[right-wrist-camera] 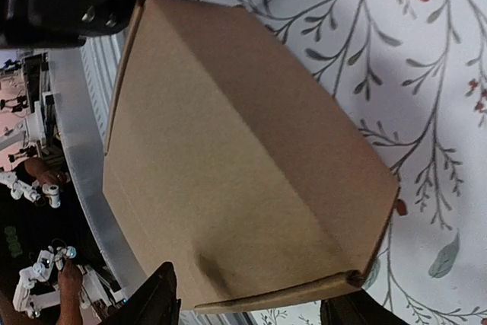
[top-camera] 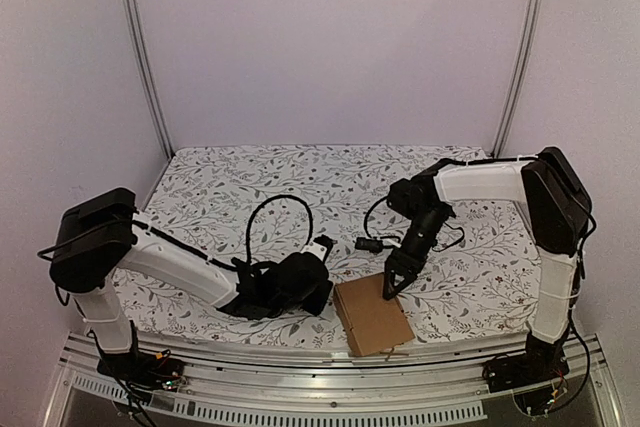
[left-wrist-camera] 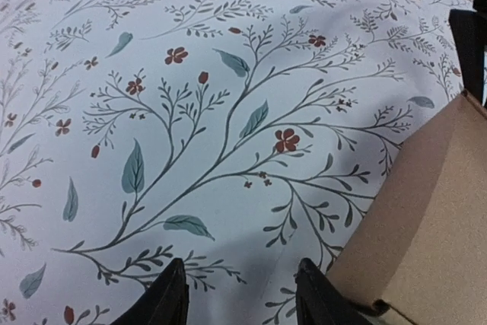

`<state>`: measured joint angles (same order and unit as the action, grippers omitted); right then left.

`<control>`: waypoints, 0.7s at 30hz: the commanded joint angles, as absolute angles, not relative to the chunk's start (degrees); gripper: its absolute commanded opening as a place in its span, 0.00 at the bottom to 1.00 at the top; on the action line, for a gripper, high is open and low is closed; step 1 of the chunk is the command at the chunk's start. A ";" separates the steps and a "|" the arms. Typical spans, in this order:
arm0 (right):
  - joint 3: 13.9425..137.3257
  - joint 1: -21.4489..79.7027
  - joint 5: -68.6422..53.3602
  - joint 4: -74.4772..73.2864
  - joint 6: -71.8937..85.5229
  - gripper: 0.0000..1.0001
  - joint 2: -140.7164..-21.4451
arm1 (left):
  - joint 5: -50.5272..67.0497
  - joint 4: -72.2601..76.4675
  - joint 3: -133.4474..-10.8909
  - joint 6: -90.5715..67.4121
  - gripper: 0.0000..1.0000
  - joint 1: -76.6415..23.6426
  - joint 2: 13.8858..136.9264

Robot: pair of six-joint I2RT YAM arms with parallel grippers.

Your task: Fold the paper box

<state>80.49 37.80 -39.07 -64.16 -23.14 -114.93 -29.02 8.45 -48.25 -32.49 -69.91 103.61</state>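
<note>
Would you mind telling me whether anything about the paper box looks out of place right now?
Yes: the paper box sits askew at the near edge of the floral cloth, with one corner poking out over the metal rail.

Soft even light, mild shadows, wrist pics sl. blurry

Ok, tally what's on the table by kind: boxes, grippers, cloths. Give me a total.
paper box: 1
grippers: 2 (left gripper, right gripper)
floral tablecloth: 1
Total: 4
</note>
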 commanded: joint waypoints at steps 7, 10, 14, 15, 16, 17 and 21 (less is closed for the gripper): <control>76.35 36.81 -41.00 -70.44 -28.74 0.99 -107.52 | -23.52 12.38 -57.49 -21.00 0.46 -64.17 109.00; 77.81 36.03 -33.70 -69.21 -28.31 0.99 -102.62 | -28.03 11.39 -56.12 -18.74 0.48 -63.72 104.43; 72.88 36.04 -23.20 -52.16 -24.42 0.99 -88.68 | -30.98 12.89 -48.47 -18.48 0.50 -64.09 94.48; 71.64 36.05 -23.28 -48.16 -23.53 0.99 -85.48 | -30.62 13.06 -47.21 -19.09 0.51 -64.46 92.00; 71.05 36.05 -24.34 -45.86 -22.82 0.99 -84.13 | -30.18 13.33 -44.26 -19.88 0.51 -65.15 89.66; 71.60 36.04 -26.66 -45.11 -23.75 0.99 -83.89 | -29.93 14.21 -41.85 -20.71 0.51 -66.35 87.34; 83.09 37.46 -31.15 -57.71 -34.98 0.71 -94.87 | -30.10 18.01 -34.75 -21.37 0.48 -74.27 82.09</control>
